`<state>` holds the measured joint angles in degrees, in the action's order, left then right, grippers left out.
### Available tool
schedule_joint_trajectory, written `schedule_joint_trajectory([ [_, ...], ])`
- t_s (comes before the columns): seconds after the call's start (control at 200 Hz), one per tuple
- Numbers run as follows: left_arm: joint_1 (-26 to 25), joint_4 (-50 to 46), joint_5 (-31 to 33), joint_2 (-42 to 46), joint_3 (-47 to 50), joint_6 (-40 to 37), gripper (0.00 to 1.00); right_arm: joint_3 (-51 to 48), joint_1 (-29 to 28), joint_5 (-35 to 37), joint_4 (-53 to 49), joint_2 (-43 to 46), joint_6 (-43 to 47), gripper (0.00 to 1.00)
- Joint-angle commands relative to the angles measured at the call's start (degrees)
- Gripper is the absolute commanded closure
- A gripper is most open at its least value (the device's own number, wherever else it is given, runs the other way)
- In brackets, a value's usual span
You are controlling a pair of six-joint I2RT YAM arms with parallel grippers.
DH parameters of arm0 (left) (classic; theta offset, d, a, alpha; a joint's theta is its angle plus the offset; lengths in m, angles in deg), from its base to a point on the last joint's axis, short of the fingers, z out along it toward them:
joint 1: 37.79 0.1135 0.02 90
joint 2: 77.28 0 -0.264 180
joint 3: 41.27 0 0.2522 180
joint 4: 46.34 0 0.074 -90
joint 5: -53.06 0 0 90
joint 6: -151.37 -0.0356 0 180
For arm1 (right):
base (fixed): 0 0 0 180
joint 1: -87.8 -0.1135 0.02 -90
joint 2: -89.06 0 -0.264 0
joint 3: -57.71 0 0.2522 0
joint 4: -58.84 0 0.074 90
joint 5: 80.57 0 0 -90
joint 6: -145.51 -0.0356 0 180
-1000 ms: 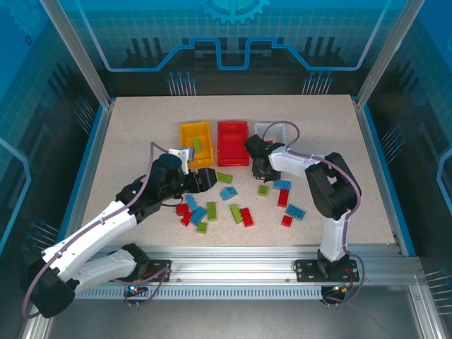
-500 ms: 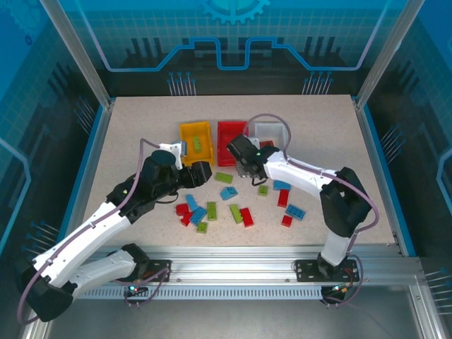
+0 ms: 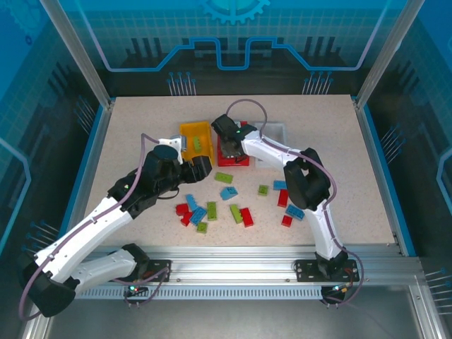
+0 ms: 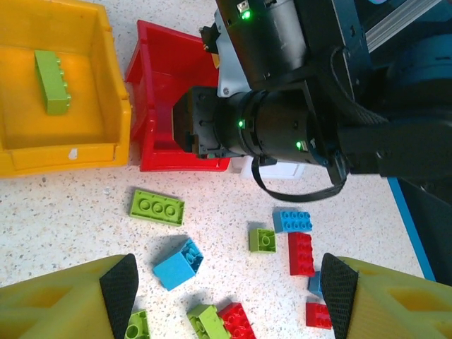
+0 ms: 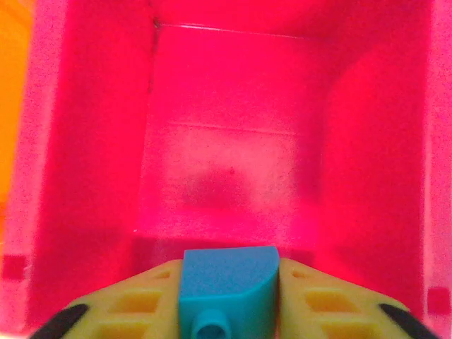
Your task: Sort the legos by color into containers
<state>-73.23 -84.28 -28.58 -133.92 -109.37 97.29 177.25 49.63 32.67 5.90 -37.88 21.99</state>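
Note:
A blue lego (image 5: pixel 227 286) sits pinched between the yellow fingers of my right gripper (image 5: pixel 227 300), which is shut on it and hangs over the inside of the red container (image 5: pixel 226 169). From above, the right gripper (image 3: pixel 227 136) covers part of that red container (image 3: pixel 240 159). The yellow-orange container (image 3: pixel 189 133) holds a green lego (image 4: pixel 51 81). The white container (image 3: pixel 277 131) stands to the right. My left gripper (image 4: pixel 229 286) is open above loose legos: a green one (image 4: pixel 157 207), a blue one (image 4: pixel 176 263) and a red one (image 4: pixel 301 253).
Several loose red, blue and green legos (image 3: pixel 236 212) lie scattered across the table's middle, in front of the containers. The right arm (image 3: pixel 282 152) arches over the strip between the containers and the pile. Aluminium rails (image 3: pixel 247 258) border the near edge.
My right gripper has swung left and back from the loose pile to over the red container, with the blue lego in it. The left arm drew back slightly.

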Motion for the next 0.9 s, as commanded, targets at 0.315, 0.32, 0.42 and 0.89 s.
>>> schedule_joint_trajectory([
  [0.315, -0.4, -12.4, 3.9, -0.8, -0.7, 3.4, 0.28, 0.5, -2.0, 1.1, -3.2, 8.1, 0.7, 0.52],
  [0.32, -0.4, -12.5, 3.9, -0.8, -0.8, 3.5, 0.28, 0.4, -2.1, 1.2, -3.2, 8.4, 0.7, 0.52],
  [0.42, -0.3, -17.2, 4.8, -2.0, -0.6, 6.1, 0.29, -5.7, -4.4, 4.1, -0.4, 15.6, 1.1, 0.54],
  [0.89, -0.5, -21.7, -0.5, -2.4, 7.6, 12.6, 0.32, -51.7, -17.7, -1.2, 15.5, 53.2, 1.0, 0.51],
])
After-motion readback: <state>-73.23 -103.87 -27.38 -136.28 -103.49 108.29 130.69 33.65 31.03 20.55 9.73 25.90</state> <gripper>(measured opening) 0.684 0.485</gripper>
